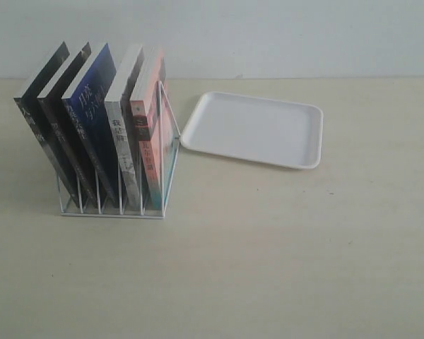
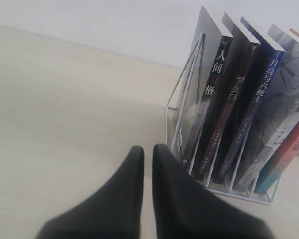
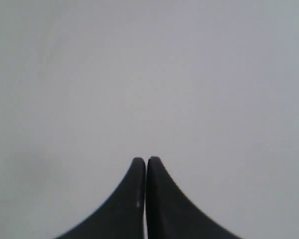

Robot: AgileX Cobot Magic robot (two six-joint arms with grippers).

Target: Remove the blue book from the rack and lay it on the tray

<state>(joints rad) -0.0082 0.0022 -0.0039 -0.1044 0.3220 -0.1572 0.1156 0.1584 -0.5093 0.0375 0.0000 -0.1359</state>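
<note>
I have plenty of open room on the pale beige surface point(image 1: 268, 268), which lies free along its whole near edge and out toward the near right corner. Nothing stands over the flat white rectangular tray point(image 1: 254, 129) by the far edge.

The tight spot is the small white wire rack point(image 1: 113, 215) toward the left edge. In it, the thin blue-covered book point(image 1: 92, 106) is hemmed in by a black-covered book point(image 1: 60, 120) on one side and a white-spined book point(image 1: 121, 134) on the other. Only thin gaps show between their upper edges. All the books lean toward the left edge, with open air above their tops. The rack's end wire stands close to the tray's corner without touching it.
</note>
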